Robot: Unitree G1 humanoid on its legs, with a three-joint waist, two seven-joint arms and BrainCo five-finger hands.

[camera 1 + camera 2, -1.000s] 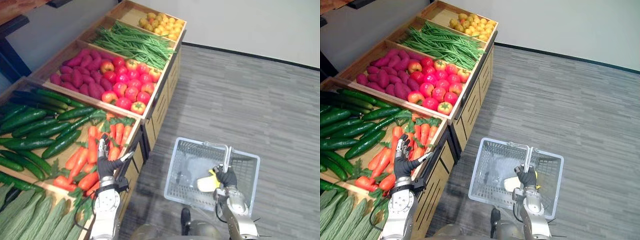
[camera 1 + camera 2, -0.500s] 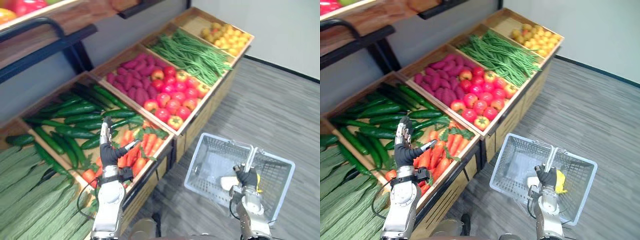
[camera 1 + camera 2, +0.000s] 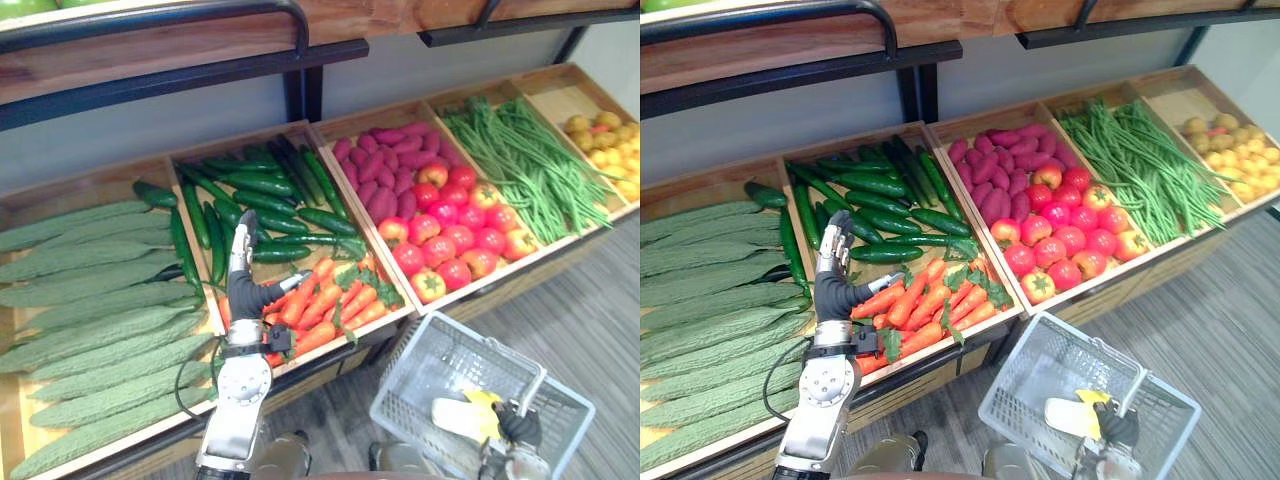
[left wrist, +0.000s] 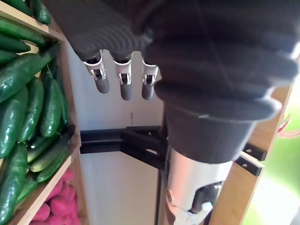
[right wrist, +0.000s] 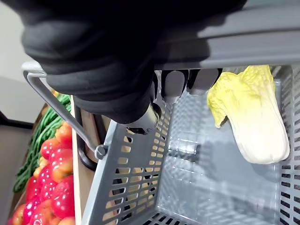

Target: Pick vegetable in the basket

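My left hand (image 3: 243,290) is held up open, fingers (image 4: 123,82) straight, over the left end of the carrots (image 3: 330,300), close to the dark green cucumbers (image 3: 260,195) in the same crate. It holds nothing. The grey plastic basket (image 3: 400,355) hangs low at the right, in front of the stand. My right hand (image 3: 520,425) is curled round the basket's handle (image 5: 234,42). A pale yellow-green napa cabbage (image 5: 255,122) lies inside the basket.
The wooden stand holds bumpy green gourds (image 3: 90,300) on the left, then purple sweet potatoes (image 3: 385,170) with tomatoes (image 3: 450,235), green beans (image 3: 520,165) and yellow fruit (image 3: 605,145). A black-framed wooden shelf (image 3: 200,40) overhangs the crates. Grey floor lies at the right.
The whole picture has swung so the stand now faces me squarely. My left hand stays open over the carrots, nearer the cucumbers. The right hand keeps hold of the basket handle.
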